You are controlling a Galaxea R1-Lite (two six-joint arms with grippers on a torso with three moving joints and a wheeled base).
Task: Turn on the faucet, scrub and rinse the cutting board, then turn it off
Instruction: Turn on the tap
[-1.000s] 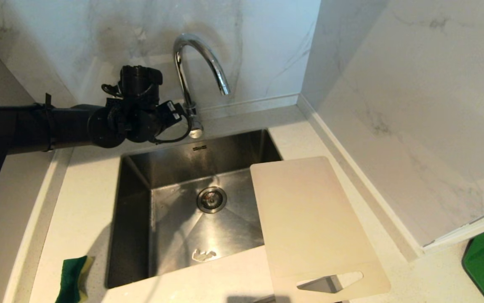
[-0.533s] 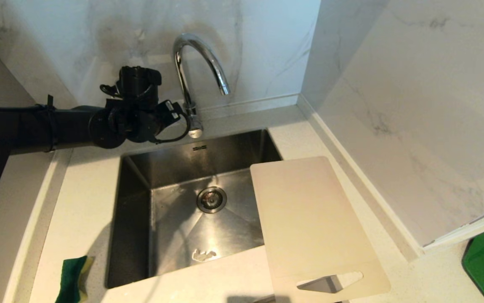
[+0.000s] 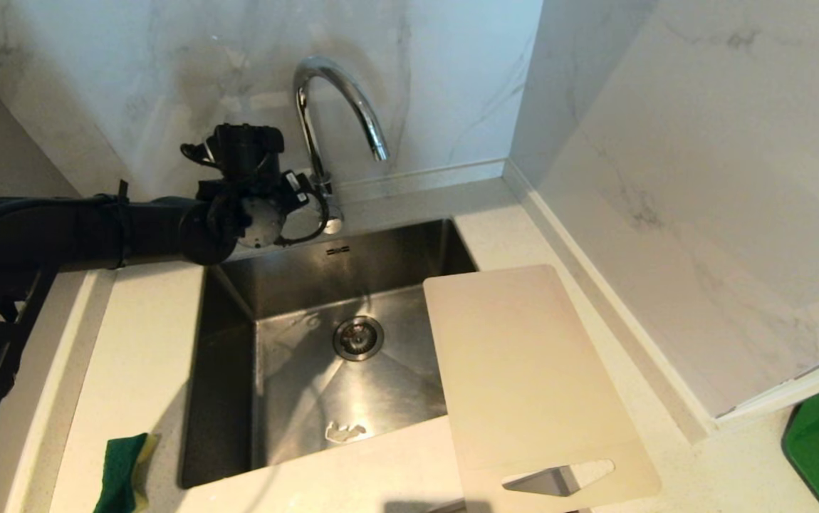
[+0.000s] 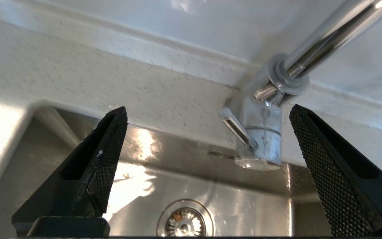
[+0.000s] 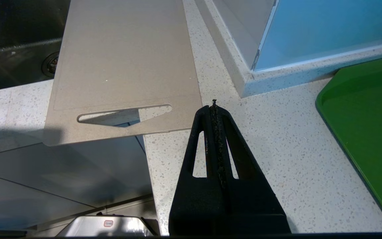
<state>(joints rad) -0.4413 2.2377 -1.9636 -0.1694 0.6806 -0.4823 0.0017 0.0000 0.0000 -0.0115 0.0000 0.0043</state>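
- Nearest, the right gripper (image 5: 214, 106) hangs over the speckled counter (image 5: 277, 149) with its fingers pressed together, empty, near the green tray (image 5: 370, 126).
- A green sponge (image 3: 121, 474) lies at the counter's front left.
- The cutting board (image 3: 523, 370) rests flat across the sink's (image 3: 231, 370) right rim, its handle cut-out overhanging the counter's front edge.
- Farthest, the left gripper (image 4: 207, 113) is spread wide beside the faucet (image 3: 327, 107), whose base and thin lever (image 4: 237, 127) sit between its fingers, ungrasped.
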